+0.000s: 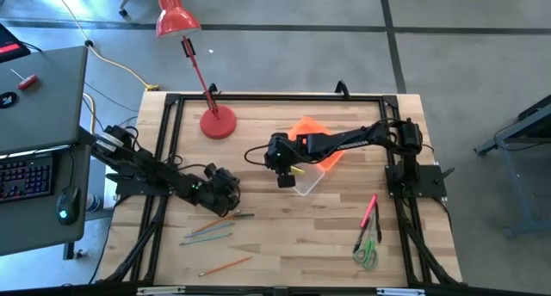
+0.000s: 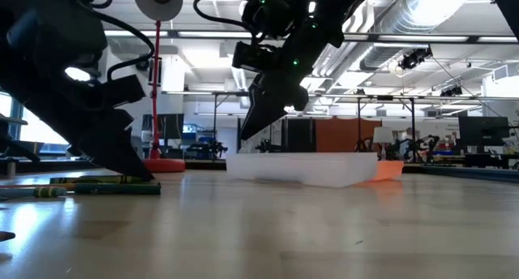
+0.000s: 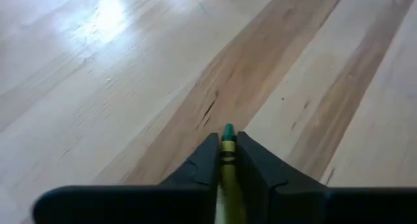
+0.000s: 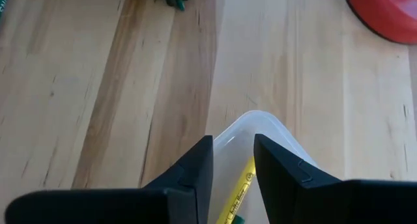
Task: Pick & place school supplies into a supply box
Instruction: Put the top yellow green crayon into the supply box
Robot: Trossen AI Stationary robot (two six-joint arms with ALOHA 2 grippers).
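Wooden table [image 1: 284,236] half-cleared: left gripper [image 3: 227,160] clamps a green pencil [image 3: 227,134], right gripper [image 4: 232,160] spread over supply box [image 4: 260,129], scissors [image 1: 367,253] waiting.

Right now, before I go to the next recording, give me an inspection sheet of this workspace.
Surface: wooden table, partly bare.
Job's things: clear box with a yellow pencil inside; orange lid beside it; loose pencils; scissors.
Clutter: red lamp.
Grippers: left pincer shut on a green pencil; right pincer open over the box.
Cables: yellow cable on the floor.
Surroundings: desk with keyboard.
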